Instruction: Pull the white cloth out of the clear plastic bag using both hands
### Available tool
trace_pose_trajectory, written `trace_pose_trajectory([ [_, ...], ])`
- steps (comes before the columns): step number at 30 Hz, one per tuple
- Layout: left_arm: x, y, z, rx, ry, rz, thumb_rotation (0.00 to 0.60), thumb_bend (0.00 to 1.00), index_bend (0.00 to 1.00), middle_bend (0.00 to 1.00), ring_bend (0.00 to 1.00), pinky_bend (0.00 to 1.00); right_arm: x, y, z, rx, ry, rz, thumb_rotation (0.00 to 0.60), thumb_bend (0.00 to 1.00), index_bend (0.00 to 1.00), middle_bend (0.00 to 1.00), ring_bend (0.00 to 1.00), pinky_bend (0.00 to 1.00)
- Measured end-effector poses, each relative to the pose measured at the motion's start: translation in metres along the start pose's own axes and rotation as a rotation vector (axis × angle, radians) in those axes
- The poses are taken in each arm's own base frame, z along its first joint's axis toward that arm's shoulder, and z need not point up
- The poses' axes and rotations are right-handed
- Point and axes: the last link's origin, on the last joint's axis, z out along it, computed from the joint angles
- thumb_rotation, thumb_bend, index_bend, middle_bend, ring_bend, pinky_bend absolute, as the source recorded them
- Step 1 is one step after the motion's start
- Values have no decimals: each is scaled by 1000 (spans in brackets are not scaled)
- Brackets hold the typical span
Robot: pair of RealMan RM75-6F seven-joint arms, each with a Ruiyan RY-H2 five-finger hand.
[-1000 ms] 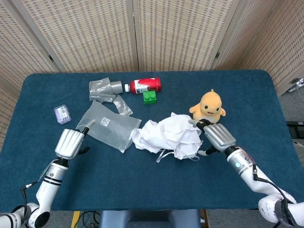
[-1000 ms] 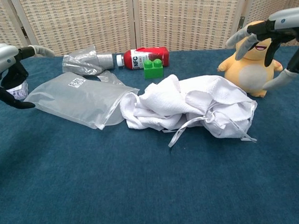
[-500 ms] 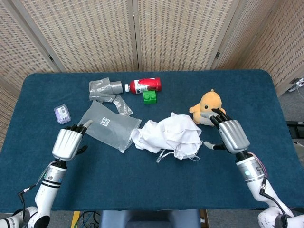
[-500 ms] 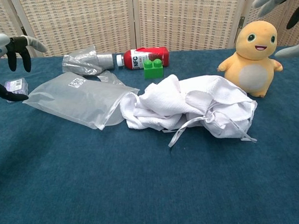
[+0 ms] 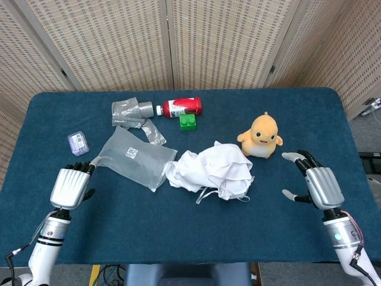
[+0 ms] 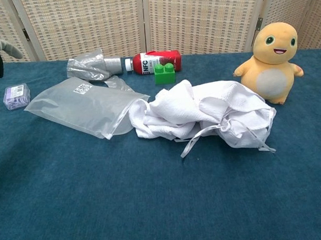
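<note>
The white cloth [image 5: 209, 170] lay crumpled on the table, out of the clear plastic bag [image 5: 134, 157] that touched its left edge. Left of the bag, the left hand [image 5: 70, 186] held nothing, fingers loosely apart. Well right of the cloth, the right hand [image 5: 321, 186] was spread and empty. The pull looked complete; a clean retreat would leave both undisturbed.

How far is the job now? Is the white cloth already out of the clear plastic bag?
Done, it seems: the white cloth lies bunched on the table just outside the mouth of the clear plastic bag, which looks flat and empty. In hand: nothing; the left hand and right hand hold nothing, fingers apart, clear of both. Left: apparently nothing.
</note>
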Motion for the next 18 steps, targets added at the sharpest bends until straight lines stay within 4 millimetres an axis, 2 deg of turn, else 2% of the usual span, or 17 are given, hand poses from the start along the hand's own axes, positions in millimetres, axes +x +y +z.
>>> trace_pose_trajectory([
  [18, -2, -31, -49, 63, -42, 44, 600, 24, 249, 419, 450, 585, 0, 22, -36, -56, 48, 30, 600, 13, 229, 241, 103, 346],
])
